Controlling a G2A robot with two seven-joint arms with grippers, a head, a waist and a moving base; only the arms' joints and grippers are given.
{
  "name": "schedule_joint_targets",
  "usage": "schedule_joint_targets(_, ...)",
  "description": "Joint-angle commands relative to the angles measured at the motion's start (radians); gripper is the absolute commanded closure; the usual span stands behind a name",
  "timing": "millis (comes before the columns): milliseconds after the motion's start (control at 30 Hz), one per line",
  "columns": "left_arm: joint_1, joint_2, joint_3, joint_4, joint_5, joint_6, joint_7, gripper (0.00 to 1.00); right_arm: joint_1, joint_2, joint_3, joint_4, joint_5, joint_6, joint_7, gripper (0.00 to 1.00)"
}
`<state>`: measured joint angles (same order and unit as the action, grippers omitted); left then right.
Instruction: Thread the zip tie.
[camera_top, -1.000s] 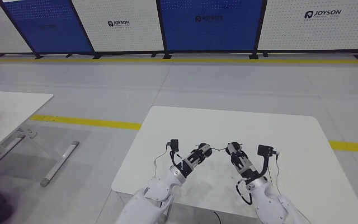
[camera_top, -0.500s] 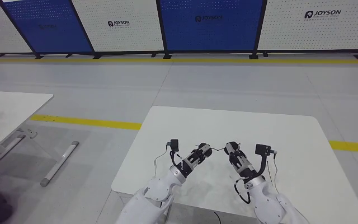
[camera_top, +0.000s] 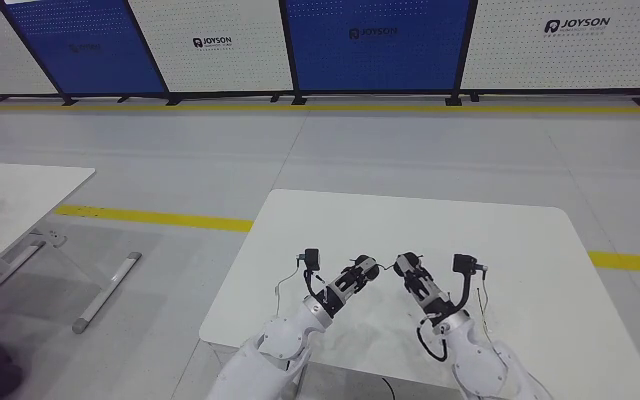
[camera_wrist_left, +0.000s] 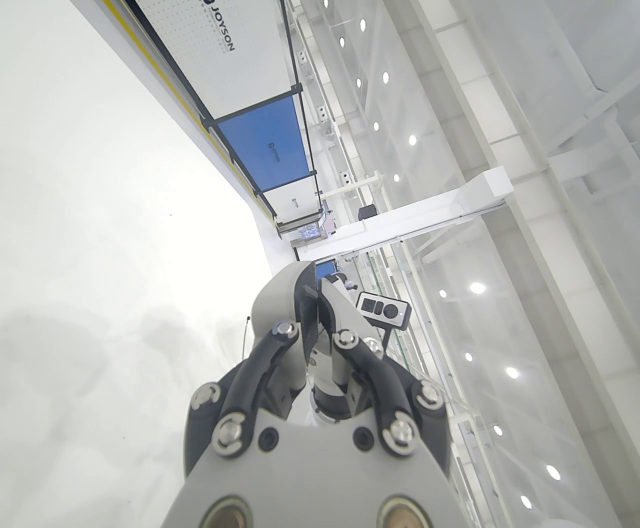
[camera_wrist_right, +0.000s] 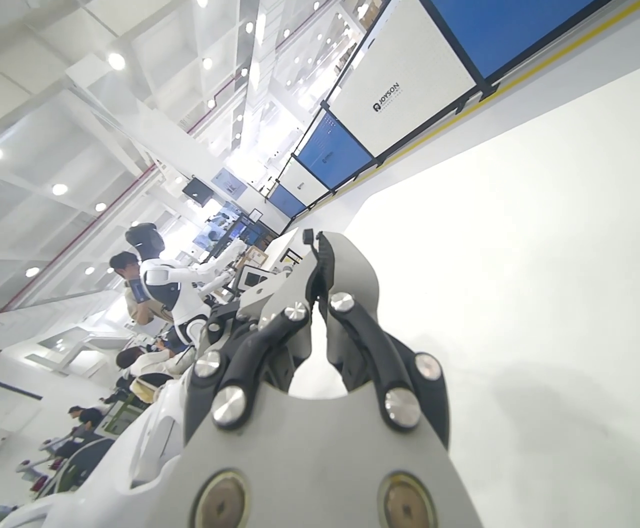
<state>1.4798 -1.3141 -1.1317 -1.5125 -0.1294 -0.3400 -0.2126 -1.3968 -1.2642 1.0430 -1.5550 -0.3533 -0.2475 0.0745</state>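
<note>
The thin black plastic zip tie (camera_top: 386, 265) spans the short gap between the two gripper tips, above the near half of the white desk (camera_top: 500, 230). The right gripper (camera_wrist_right: 314, 260) is clamped on one end, with a black stub poking past its tips. The left gripper (camera_wrist_left: 316, 300) is pinched closed on the other end.

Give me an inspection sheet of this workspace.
Surface: white table, rounded corners.
Job's things: zip tie, small dark piece at the tip of the right end effector; rest too thin to trace.
Clutter: nothing seen.
Grippers: left end effector shut; right end effector shut on the zip tie; tips close together above the table.
Cables: thin dark wires by both wrists.
Surroundings: blue and white panels, yellow floor line, second table.
</note>
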Motion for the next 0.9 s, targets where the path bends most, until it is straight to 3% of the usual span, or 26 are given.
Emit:
schedule_joint_targets(0, 0.000, 0.000, 0.000, 0.000, 0.000, 0.000, 0.000, 1.00, 0.000, -0.001, 0.004, 0.007, 0.008, -0.003, -0.002, 1.00)
schedule_joint_targets(433, 0.000, 0.000, 0.000, 0.000, 0.000, 0.000, 0.000, 1.00, 0.005, -0.012, 0.007, 0.047, 0.051, -0.039, -0.019, 1.00)
schedule_joint_targets(867, 0.000, 0.000, 0.000, 0.000, 0.000, 0.000, 0.000, 1.00, -0.021, -0.013, 0.037, 0.023, 0.045, -0.038, -0.030, 1.00)
